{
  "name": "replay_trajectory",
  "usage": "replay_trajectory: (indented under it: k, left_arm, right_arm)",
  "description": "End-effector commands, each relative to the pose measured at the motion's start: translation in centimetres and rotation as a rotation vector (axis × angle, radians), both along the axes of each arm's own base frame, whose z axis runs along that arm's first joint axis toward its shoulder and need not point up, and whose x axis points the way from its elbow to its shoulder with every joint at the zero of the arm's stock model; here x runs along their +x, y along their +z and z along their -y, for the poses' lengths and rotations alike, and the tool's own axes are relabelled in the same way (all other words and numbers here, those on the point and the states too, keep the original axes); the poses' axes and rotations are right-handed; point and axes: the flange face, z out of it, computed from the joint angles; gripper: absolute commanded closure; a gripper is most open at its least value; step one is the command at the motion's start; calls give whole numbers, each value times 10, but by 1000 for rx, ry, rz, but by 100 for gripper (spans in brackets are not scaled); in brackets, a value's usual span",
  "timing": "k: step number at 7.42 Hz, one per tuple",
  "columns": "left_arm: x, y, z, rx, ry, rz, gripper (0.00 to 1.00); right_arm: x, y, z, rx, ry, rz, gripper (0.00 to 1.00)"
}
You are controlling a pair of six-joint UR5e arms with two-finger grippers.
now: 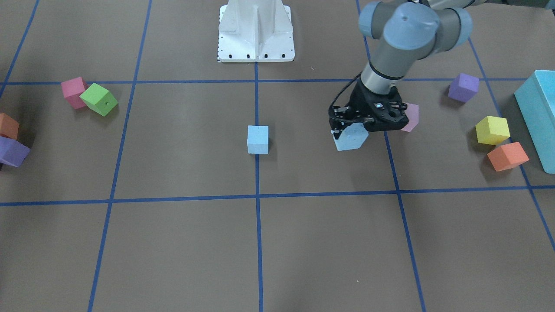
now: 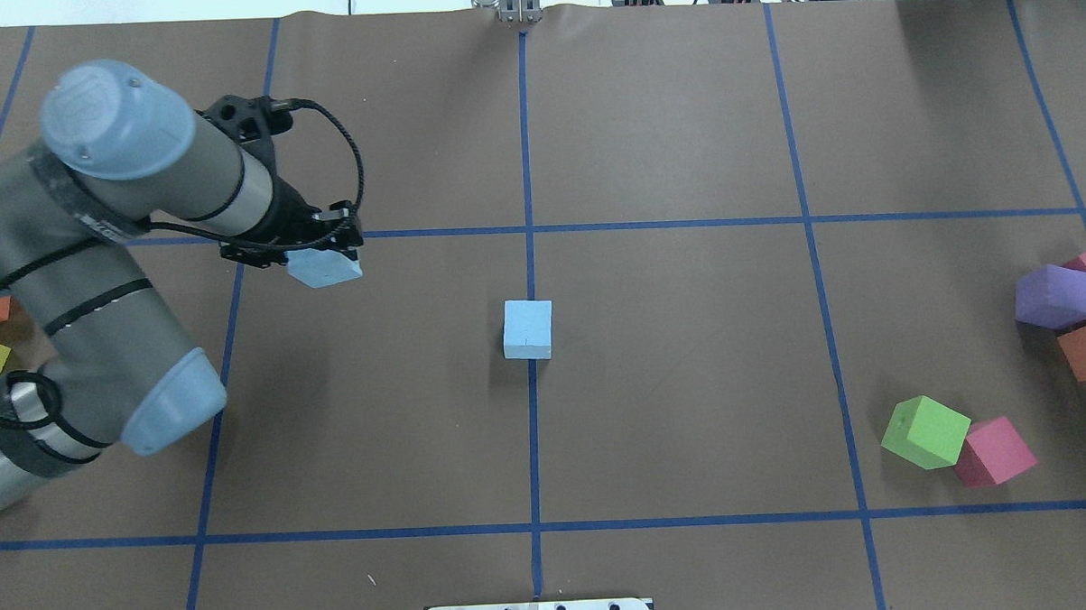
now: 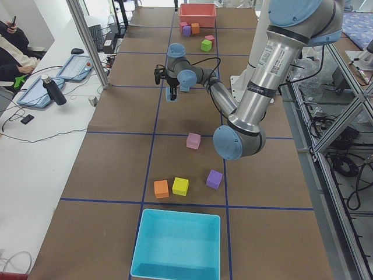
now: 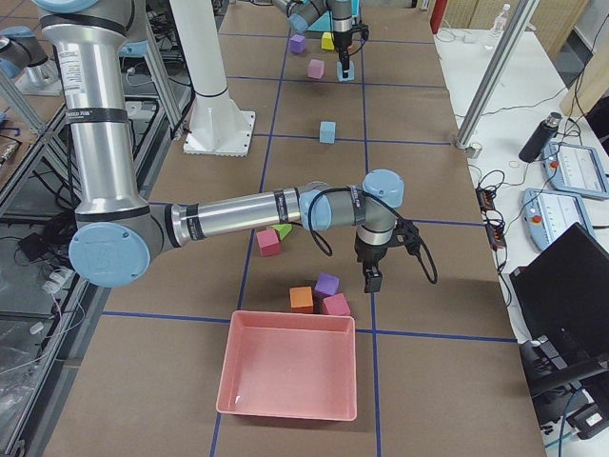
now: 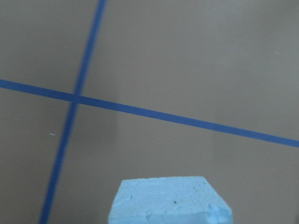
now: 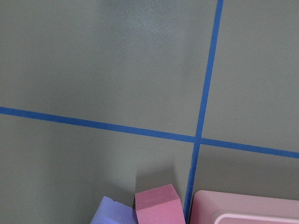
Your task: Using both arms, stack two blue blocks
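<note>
One light blue block (image 2: pixel 528 329) sits alone on the centre line of the table; it also shows in the front view (image 1: pixel 258 139) and the right side view (image 4: pixel 327 131). My left gripper (image 2: pixel 311 250) is shut on the other blue block (image 2: pixel 325 266) and holds it tilted, low over the table, to the robot's left of the centre block. The held block also shows in the front view (image 1: pixel 351 138) under the gripper (image 1: pixel 349 128), and at the bottom of the left wrist view (image 5: pixel 170 200). My right gripper (image 4: pixel 373 276) shows only in the right side view and at the top edge of the left side view; I cannot tell if it is open.
A teal box (image 1: pixel 537 117) with yellow (image 1: pixel 492 130), orange (image 1: pixel 507 156), purple (image 1: pixel 463 86) and pink (image 1: pixel 411 117) cubes lies on the robot's left. A green (image 2: pixel 925 432) and a pink cube (image 2: pixel 995 452) lie on its right, and a pink tray (image 4: pixel 290 376) beyond.
</note>
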Motion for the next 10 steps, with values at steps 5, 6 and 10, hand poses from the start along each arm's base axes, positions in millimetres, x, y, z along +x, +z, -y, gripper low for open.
replay_trajectory:
  k: [5, 6, 10]
  left_arm:
    - [162, -104, -9, 73, 80, 95, 96]
    - [162, -104, -10, 124, 125, 107, 96]
    - [175, -96, -27, 135, 170, 114, 96]
  right_arm:
    - [1, 7, -5, -13, 2, -3, 0]
    - [1, 7, -5, -13, 2, -3, 0]
    - [1, 7, -5, -14, 2, -3, 0]
